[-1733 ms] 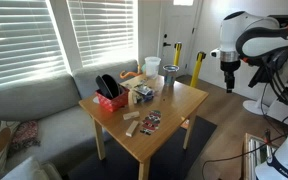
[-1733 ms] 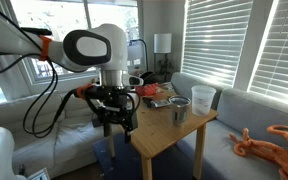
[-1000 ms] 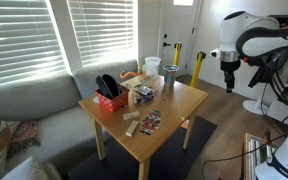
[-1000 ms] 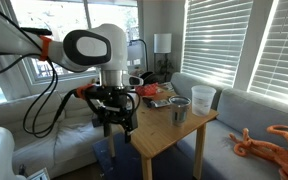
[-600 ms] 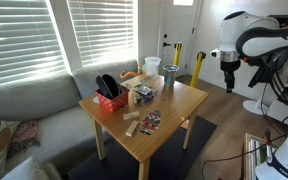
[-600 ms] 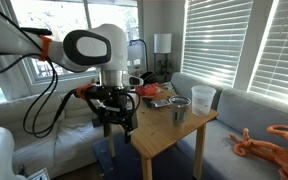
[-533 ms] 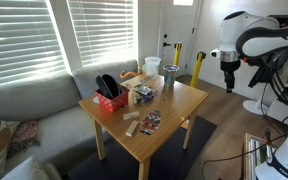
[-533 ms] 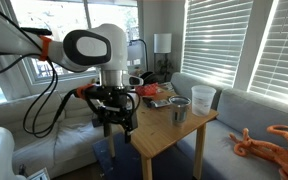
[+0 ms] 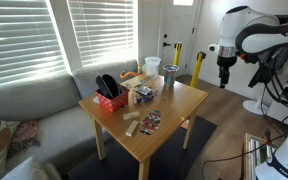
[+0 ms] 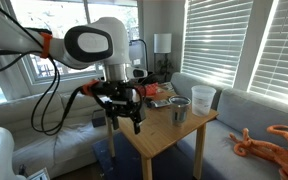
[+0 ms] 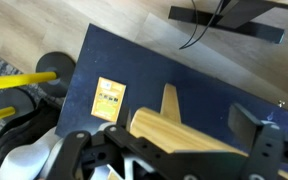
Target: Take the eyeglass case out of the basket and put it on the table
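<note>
1. Gripper (image 9: 224,78) hung in the air off one side of the table (image 9: 180,100), well apart from everything on it and above tabletop level.
2. Claw was spread and empty. The wrist view showed the fingers (image 11: 256,142) wide apart, with only the table corner (image 11: 174,130) and the floor between them. An exterior view (image 10: 125,122) also showed the two prongs apart.
3. Eyeglass case (image 9: 107,86) was in the basket (image 9: 112,102), tilted on end with its upper part sticking up above the rim.
4. Basket sat at the table corner nearest the sofa (image 9: 34,105), on the far side of the table from the gripper.
5. White bucket (image 9: 152,66) stood at the far corner, with a dark cup (image 9: 169,79) just beside it. Both also showed in the second exterior view: bucket (image 10: 203,97), cup (image 10: 179,109).
6. Small clutter lay mid-table: wooden pieces (image 9: 132,125) and a flat printed packet (image 9: 152,120). Too small to identify further.
7. Wrist camera looked down past the table corner at a dark blue rug (image 11: 154,60), one table leg (image 11: 171,100) and a yellow card (image 11: 109,96) lying on the rug.
8. Case and basket were not in the wrist view.
</note>
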Motion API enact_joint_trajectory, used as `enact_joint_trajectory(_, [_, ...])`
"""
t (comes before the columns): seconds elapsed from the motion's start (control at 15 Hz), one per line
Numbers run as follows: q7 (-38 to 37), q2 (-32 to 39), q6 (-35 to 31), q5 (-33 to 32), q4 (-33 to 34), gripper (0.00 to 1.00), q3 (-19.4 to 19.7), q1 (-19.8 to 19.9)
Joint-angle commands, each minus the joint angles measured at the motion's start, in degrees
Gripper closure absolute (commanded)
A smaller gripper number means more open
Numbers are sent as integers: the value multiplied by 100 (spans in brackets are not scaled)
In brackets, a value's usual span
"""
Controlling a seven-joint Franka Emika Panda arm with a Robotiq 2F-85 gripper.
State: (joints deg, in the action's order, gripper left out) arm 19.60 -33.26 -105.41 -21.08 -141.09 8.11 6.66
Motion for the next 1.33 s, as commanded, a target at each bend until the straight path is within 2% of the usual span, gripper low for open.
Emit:
enact_joint_trajectory(0.0, [25,472,-519,-201,902,0,22,-80])
enact_joint_trajectory(0.2, [229,804,-1297,-401,1537,0,112,-57])
enact_joint_trajectory(0.33, [688,1226,-1734,-161,2044,0,191,-248])
enact_joint_trajectory(0.47, [1159,1731,-1893,27,2593,0,77,-480])
enact_joint_trajectory(0.67, [1671,2333,-1722,99,3215,0,-188,-793])
enact_joint_trajectory(0.73, [1246,1853,-1885,-58,2651,0,-165,-603])
enact_joint_trajectory(0.87, [1346,2213,-1885,-41,2952,0,-303,-721])
enact_joint_trajectory(1.07, [1452,2355,-1880,-36,3092,0,-293,-709])
enact_joint_trajectory(1.13, [1382,2535,-1281,387,3414,0,-250,-713])
enact_joint_trajectory(1.27, [1511,3250,-659,1120,4352,0,-263,-805])
